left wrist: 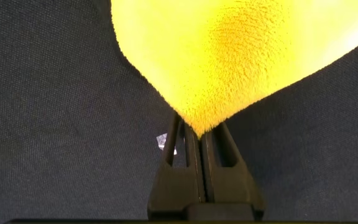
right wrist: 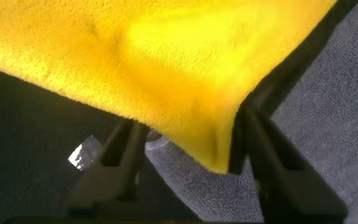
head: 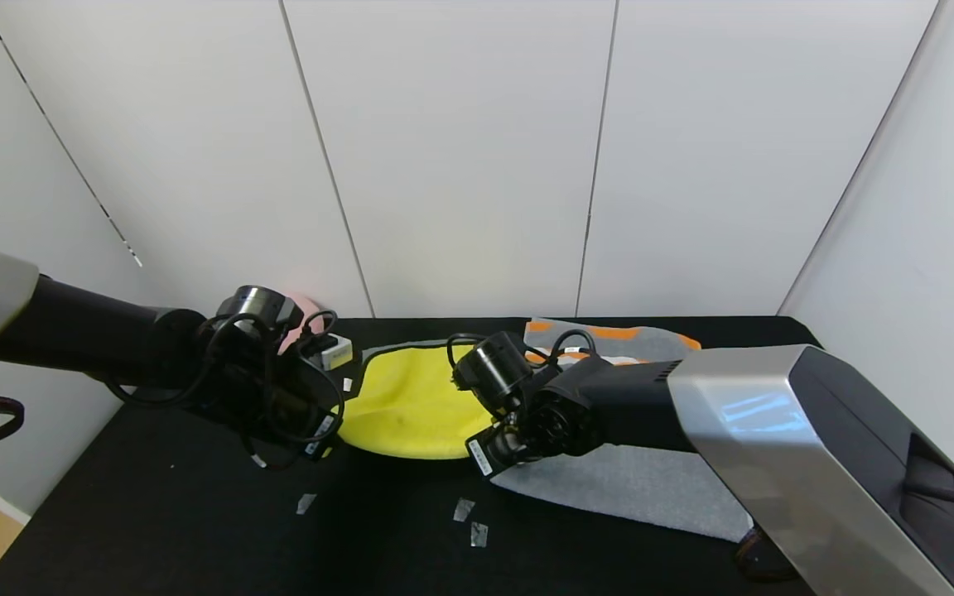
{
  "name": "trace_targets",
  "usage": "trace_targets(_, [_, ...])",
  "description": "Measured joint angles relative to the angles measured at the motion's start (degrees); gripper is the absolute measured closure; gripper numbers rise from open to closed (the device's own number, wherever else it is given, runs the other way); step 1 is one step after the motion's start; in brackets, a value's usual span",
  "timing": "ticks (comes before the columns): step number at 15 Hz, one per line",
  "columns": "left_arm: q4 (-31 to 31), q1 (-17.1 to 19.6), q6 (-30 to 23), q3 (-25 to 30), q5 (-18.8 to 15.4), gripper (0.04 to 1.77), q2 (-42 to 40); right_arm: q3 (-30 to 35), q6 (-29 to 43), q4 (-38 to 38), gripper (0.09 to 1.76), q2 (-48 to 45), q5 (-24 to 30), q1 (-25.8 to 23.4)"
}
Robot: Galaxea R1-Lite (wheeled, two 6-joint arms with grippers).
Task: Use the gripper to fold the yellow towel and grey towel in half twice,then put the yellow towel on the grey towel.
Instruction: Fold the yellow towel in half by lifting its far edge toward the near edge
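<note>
The yellow towel [head: 407, 406] is lifted at its near edge between the two arms and sags over the black table. My left gripper [head: 324, 443] is shut on its near left corner; in the left wrist view the closed gripper [left wrist: 197, 134] pinches the yellow tip [left wrist: 229, 50]. My right gripper [head: 485, 451] is at the near right corner; in the right wrist view the gripper [right wrist: 191, 124] stands wide apart, with the yellow towel [right wrist: 154, 56] draped between the fingers and touching one of them. The grey towel [head: 634, 484] lies flat under the right arm, its orange bands at the far end.
Three scraps of clear tape [head: 463, 509] lie on the black table [head: 154, 513] in front of the towels. A pink object [head: 305, 305] sits behind the left wrist. White walls close the back and right side.
</note>
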Motion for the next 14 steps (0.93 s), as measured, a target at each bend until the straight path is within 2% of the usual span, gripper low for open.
trace_targets(3, [0.0,0.0,0.1,0.0,0.0,1.7,0.0,-0.1,0.0,0.0,1.17,0.0,0.0,-0.1])
trace_targets(4, [0.0,0.0,0.1,0.0,0.0,1.7,0.0,-0.1,0.1,-0.1,1.76,0.0,0.0,-0.1])
trace_targets(5, [0.0,0.0,0.1,0.0,0.0,1.7,0.0,-0.1,0.0,-0.1,1.71,-0.1,0.0,-0.1])
trace_targets(14, [0.0,0.6,0.2,0.2,0.0,1.7,-0.7,0.0,1.1,0.5,1.71,-1.2,0.4,0.0])
